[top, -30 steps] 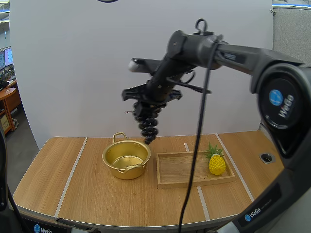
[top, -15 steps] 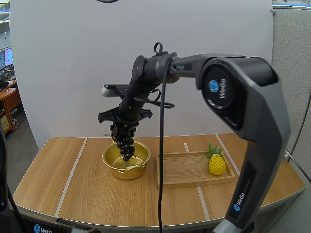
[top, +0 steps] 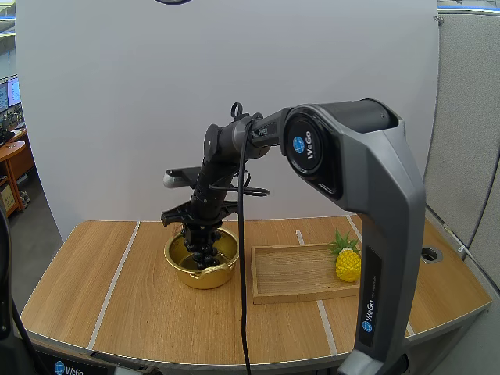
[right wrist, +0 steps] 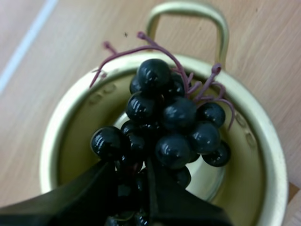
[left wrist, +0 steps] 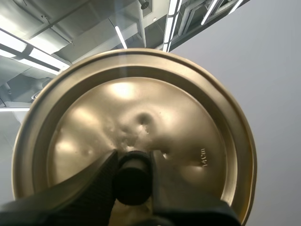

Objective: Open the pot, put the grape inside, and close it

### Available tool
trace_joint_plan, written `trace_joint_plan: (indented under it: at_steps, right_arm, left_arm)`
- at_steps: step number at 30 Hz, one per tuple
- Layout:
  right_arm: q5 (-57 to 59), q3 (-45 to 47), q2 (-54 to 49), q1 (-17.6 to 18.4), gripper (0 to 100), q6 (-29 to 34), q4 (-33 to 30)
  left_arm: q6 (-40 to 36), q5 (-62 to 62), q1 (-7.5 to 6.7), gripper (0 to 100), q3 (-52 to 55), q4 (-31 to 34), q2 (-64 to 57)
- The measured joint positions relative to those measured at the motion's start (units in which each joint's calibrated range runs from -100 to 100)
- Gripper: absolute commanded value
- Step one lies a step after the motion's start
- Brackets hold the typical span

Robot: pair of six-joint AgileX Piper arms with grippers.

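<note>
The open gold pot (top: 221, 273) stands left of centre on the table. My right gripper (top: 200, 228) hangs just over it, shut on a bunch of dark grapes (top: 205, 251) that dips inside the rim. In the right wrist view the grapes (right wrist: 165, 123) dangle over the pot's hollow (right wrist: 71, 141), pinched by the right gripper (right wrist: 132, 175), with purple stems sticking up toward the pot's handle (right wrist: 188, 10). In the left wrist view my left gripper (left wrist: 133, 161) is shut on the black knob (left wrist: 132, 178) of the gold lid (left wrist: 188, 117), held up in the air.
A wooden tray (top: 291, 275) lies right of the pot, almost touching it, with a yellow toy pineapple (top: 348, 262) at its right end. Bare tabletop with white tape lines stretches to the left and the front.
My right arm has swung left and down, carrying the grapes from above the pot's right side to over its middle and then into its mouth.
</note>
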Motion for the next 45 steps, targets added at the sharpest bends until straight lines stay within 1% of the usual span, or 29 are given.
trace_joint_plan:
  at_steps: [6,20,21,22,23,25,26,27,31,32,35,40,45]
  right_arm:
    - [1.79,0.12,1.75,0.00,0,0.00,-2.75]
    - [0.32,0.57,5.23,0.00,0,0.00,-2.74]
    - [0.30,0.57,5.25,0.00,2,0.00,-2.62]
    - [0.18,0.57,5.37,0.00,14,0.00,-2.62]
    - [-0.04,0.57,5.64,0.00,29,0.00,-2.62]
    - [-0.04,0.57,5.64,0.00,63,0.00,-2.18]
    - [-0.04,0.57,5.64,0.00,86,-0.09,-2.06]
    - [-0.04,0.57,5.64,0.00,100,-0.09,-1.83]
    - [0.70,0.24,5.64,0.00,100,-0.19,-1.45]
    - [2.59,0.08,5.64,0.00,100,-0.19,-1.32]
    - [4.54,0.08,5.64,0.00,100,-0.19,-2.51]
    - [5.83,0.08,4.74,0.00,100,-0.10,-2.76]
    - [6.36,0.08,-1.89,0.00,100,0.37,-2.76]
  left_arm:
    - [0.00,0.00,0.00,0,0.00,0.00,0.00]
    - [0.00,0.00,0.00,0,0.00,0.00,0.00]
    - [0.00,0.00,0.00,0,0.00,0.00,0.00]
    - [0.00,0.00,0.00,0,0.00,0.00,0.00]
    - [0.00,0.00,0.00,0,0.00,0.00,0.00]
    - [0.00,0.00,0.00,0,0.00,0.00,0.00]
    - [0.00,0.00,0.00,0,0.00,0.00,0.00]
    - [0.00,0.00,0.00,0,0.00,0.00,0.00]
    - [0.00,0.00,0.00,0,0.00,0.00,0.00]
    - [0.00,0.00,0.00,0,0.00,0.00,0.00]
    - [0.00,0.00,0.00,0,0.00,0.00,0.00]
    - [0.00,0.00,0.00,0,0.00,0.00,0.00]
    - [0.00,0.00,0.00,0,0.00,0.00,0.00]
